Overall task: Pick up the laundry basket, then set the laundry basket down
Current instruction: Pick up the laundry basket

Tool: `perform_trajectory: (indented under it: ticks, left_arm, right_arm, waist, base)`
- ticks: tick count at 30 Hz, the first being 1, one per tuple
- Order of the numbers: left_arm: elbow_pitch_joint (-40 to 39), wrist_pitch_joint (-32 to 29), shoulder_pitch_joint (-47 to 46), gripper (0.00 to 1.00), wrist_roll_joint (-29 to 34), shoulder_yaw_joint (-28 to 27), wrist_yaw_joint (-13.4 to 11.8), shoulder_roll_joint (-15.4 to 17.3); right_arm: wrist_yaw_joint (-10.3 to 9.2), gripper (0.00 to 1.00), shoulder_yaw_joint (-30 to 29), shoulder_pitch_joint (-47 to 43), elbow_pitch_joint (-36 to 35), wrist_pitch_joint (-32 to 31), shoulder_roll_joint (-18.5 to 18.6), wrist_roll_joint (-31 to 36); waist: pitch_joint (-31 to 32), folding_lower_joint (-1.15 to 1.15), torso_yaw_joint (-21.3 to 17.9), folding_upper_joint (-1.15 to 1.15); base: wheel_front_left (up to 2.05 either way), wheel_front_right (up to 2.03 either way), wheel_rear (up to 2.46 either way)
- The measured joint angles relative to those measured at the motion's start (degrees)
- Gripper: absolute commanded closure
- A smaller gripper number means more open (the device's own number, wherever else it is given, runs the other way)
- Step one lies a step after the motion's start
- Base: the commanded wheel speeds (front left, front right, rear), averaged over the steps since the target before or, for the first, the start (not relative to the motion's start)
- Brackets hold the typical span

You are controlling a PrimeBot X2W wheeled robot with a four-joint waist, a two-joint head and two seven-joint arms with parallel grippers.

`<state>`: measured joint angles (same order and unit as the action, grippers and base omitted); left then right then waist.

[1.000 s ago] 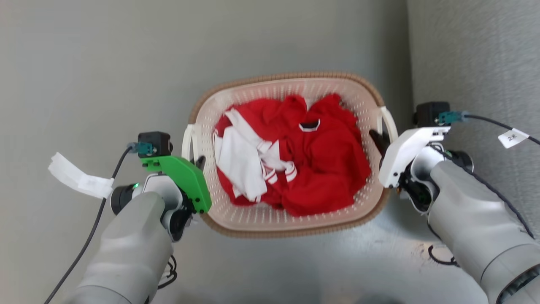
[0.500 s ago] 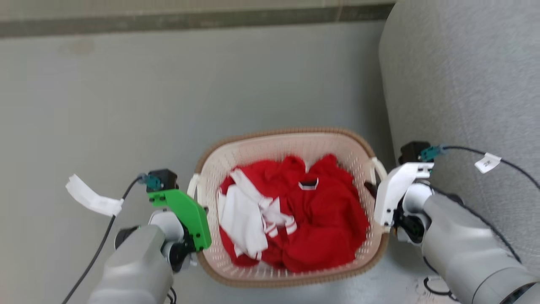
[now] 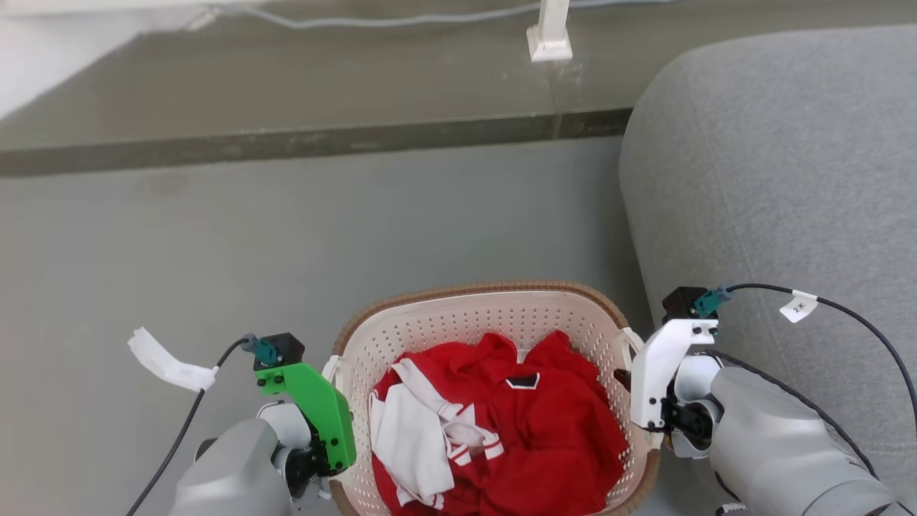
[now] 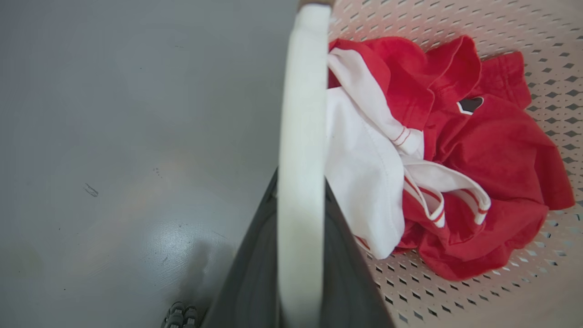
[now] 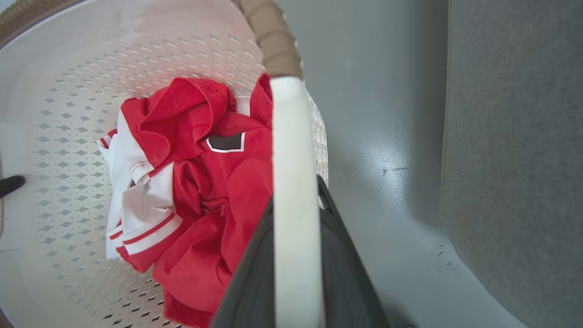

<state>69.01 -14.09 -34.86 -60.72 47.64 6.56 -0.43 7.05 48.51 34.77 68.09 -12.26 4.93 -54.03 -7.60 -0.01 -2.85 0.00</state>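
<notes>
The laundry basket [image 3: 469, 320] is cream perforated plastic with a brown woven-look rim, low in the middle of the head view. Red and white clothes [image 3: 530, 430] lie inside. My left gripper [image 3: 334, 374], under its green mount, is shut on the left white handle [image 4: 300, 114]; dark fingers [image 4: 253, 273] flank the handle on both sides. My right gripper [image 3: 625, 378], under its white mount, is shut on the right white handle [image 5: 291, 150], with its fingers [image 5: 246, 282] on either side. The grey floor [image 4: 114, 136] shows beside the basket.
A grey sofa [image 3: 774, 179] stands close on the right, next to my right arm. A dark step edge [image 3: 286, 143] crosses the floor ahead, with a white post foot [image 3: 549, 39] and a cable [image 3: 358, 18] beyond it. Open grey floor lies ahead and left.
The whole head picture has shifted: the basket and both grippers sit lower and smaller, and the step and more sofa have come in, so the camera moved. Both grippers stay on the handles.
</notes>
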Motion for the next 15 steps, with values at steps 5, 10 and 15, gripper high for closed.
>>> perform_trajectory:
  ticks: [5,10,15]
  left_arm:
    - [0.0,-1.1,0.3,1.0,-1.1,0.2,0.0,0.0]
    - [0.0,-1.8,0.4,1.0,-1.2,0.4,0.0,0.0]
    - [0.1,-2.4,0.5,1.0,-1.7,0.5,0.0,0.0]
  right_arm:
    - [0.0,1.0,0.2,0.0,0.2,-1.2,0.0,0.0]
    - [-0.01,1.0,0.4,0.0,0.4,-2.0,-0.1,-0.5]
    - [-0.01,1.0,0.7,0.0,0.6,-2.4,-0.2,-0.5]
  waist:
    - [2.1,0.0,-0.4,0.0]
    - [3.1,0.0,-0.7,0.0]
    - [3.4,0.0,-0.8,0.0]
  base:
    - [0.0,0.0,0.0]
    - [0.0,0.0,0.0]
    - [0.0,0.0,0.0]
